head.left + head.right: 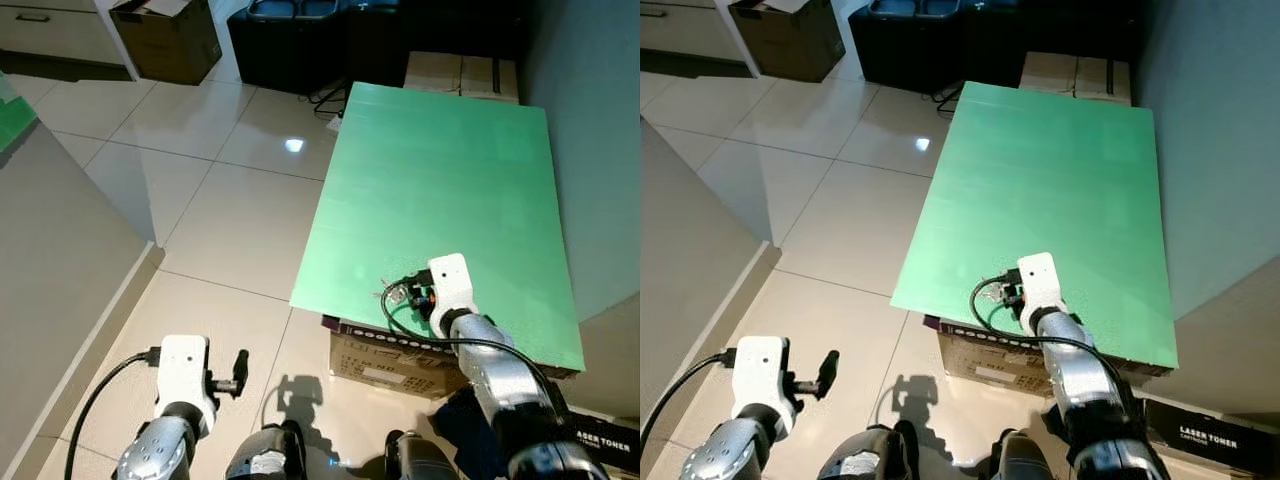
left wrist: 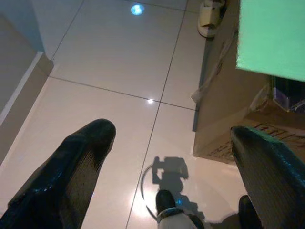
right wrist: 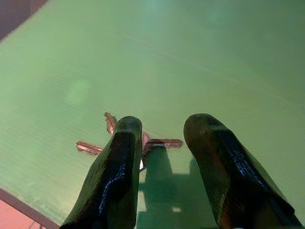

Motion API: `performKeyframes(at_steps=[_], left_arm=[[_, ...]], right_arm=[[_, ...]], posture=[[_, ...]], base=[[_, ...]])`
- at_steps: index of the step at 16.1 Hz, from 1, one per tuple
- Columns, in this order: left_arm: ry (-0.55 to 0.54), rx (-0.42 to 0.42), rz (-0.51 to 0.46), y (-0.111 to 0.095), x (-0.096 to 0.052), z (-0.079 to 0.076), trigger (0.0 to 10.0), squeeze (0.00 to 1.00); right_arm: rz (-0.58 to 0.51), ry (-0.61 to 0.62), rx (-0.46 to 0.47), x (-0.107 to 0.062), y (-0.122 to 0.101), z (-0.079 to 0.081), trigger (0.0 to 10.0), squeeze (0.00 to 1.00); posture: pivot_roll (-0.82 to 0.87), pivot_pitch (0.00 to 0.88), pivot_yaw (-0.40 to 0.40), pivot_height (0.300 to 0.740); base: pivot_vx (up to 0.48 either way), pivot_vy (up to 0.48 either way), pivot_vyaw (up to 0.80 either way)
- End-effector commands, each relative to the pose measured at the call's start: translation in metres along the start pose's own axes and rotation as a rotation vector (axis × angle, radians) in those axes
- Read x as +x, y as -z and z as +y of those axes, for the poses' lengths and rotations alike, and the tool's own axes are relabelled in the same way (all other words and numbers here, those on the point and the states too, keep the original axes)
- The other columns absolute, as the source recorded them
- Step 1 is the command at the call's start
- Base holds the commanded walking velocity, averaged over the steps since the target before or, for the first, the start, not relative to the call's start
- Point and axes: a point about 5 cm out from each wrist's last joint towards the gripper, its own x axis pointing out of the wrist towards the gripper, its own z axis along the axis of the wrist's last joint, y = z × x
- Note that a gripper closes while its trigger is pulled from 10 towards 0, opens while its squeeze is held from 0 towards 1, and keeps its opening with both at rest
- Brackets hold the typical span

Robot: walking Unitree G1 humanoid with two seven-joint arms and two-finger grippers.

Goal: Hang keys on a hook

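A small bunch of coppery keys (image 1: 392, 293) lies on a green board (image 1: 450, 170), close to its near left corner. My right gripper (image 1: 412, 297) is lowered right over them. In the right wrist view its two black fingers (image 3: 119, 157) stand open just above the board, and the keys (image 3: 159, 142) lie fanned out between and under the fingertips, not gripped. My left gripper (image 1: 240, 370) hangs open high over the tiled floor, to the left of the board and away from the keys.
The board rests on cardboard boxes (image 1: 385, 365). A grey wall (image 1: 60, 250) runs along my left. At the back stand a brown box (image 1: 170, 35), black bins (image 1: 290, 40) and more cartons (image 1: 460, 72). A toner box (image 1: 605, 435) sits at lower right.
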Motion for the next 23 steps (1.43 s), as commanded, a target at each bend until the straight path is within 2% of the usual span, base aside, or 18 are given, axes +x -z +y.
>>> performKeyframes(at_steps=[1,4,6,13,14,19,23], left_arm=[[-0.017,0.009,0.0,-0.001,-0.005,0.005,10.0,0.0],[-0.023,0.021,0.013,0.001,-0.013,0.007,10.0,0.0],[-0.042,0.033,0.029,0.003,-0.024,0.013,10.0,0.0],[-0.058,0.052,0.062,0.003,-0.045,0.022,10.0,0.0],[-0.058,0.055,0.066,0.003,-0.046,0.022,10.0,0.0],[-0.049,0.058,0.071,0.002,-0.044,0.021,10.0,0.0],[-0.035,0.054,0.067,0.001,-0.039,0.018,10.0,0.0]], right_arm=[[0.025,-0.007,-0.022,0.002,0.007,0.001,10.0,0.0],[0.042,-0.003,-0.036,0.008,0.008,0.004,10.0,0.0],[0.053,-0.005,-0.045,0.013,0.011,0.008,10.0,0.0],[0.088,0.004,-0.046,0.014,0.024,0.015,10.0,0.0],[0.09,0.011,-0.046,0.013,0.026,0.015,0.0,0.0],[0.069,0.032,-0.041,0.01,0.03,0.015,0.0,0.0],[0.006,0.074,-0.041,0.008,0.025,0.014,0.0,0.0]], posture=[[0.03,0.212,0.088,0.74],[0.06,0.235,0.099,0.74],[0.09,0.261,0.107,0.74],[0.14,0.311,0.131,0.74],[0.14,0.314,0.134,0.74],[0.13,0.306,0.134,0.74],[0.11,0.3,0.132,0.74]], base=[[0.0,0.0,0.0],[0.0,0.0,0.0],[0.0,0.0,0.0],[0.0,0.0,0.0],[0.0,0.0,0.0],[0.0,0.0,0.0],[0.0,0.0,0.0]])
